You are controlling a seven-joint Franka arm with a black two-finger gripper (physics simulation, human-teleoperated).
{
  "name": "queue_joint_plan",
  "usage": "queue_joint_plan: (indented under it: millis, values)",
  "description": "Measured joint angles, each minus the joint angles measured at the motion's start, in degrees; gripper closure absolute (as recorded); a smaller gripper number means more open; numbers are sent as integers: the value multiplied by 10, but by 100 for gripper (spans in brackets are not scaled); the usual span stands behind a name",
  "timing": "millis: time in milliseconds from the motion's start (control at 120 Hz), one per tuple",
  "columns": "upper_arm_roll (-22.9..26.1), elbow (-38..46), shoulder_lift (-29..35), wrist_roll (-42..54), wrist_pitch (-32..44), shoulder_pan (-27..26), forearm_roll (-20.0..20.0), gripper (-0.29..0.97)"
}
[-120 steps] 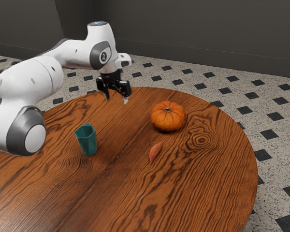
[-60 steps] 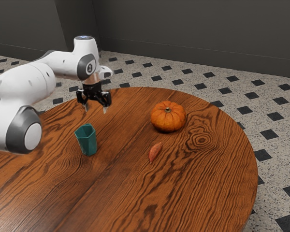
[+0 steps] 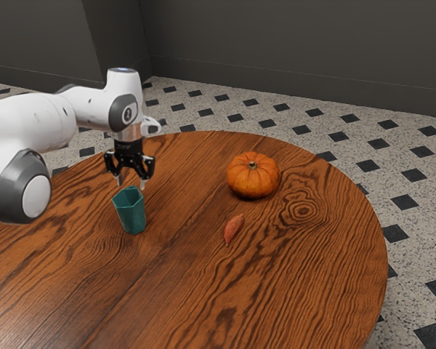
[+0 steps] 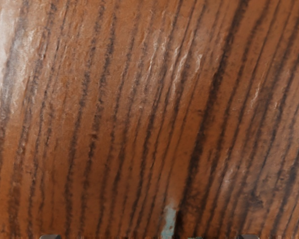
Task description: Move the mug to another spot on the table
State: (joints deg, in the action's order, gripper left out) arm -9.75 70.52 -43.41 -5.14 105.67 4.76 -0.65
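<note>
A teal mug stands upright on the round wooden table, toward the exterior view's left. My black gripper hangs just above the mug's rim, fingers spread and pointing down, nothing between them. In the wrist view a thin teal sliver of the mug shows at the lower edge against the wood grain.
An orange pumpkin sits near the table's middle, and a small sweet potato lies in front of it. The table edge curves away at the exterior view's right over a tiled floor.
My arm has swung toward the exterior view's left and lowered, bringing the gripper from above the table's far edge to just over the mug. Mug, pumpkin and sweet potato have stayed put.
</note>
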Motion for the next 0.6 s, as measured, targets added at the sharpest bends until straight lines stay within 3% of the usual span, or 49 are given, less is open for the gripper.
queue_joint_plan:
  millis: [600]
  values:
    - [2,12,-11,3,-23,1,3,36]
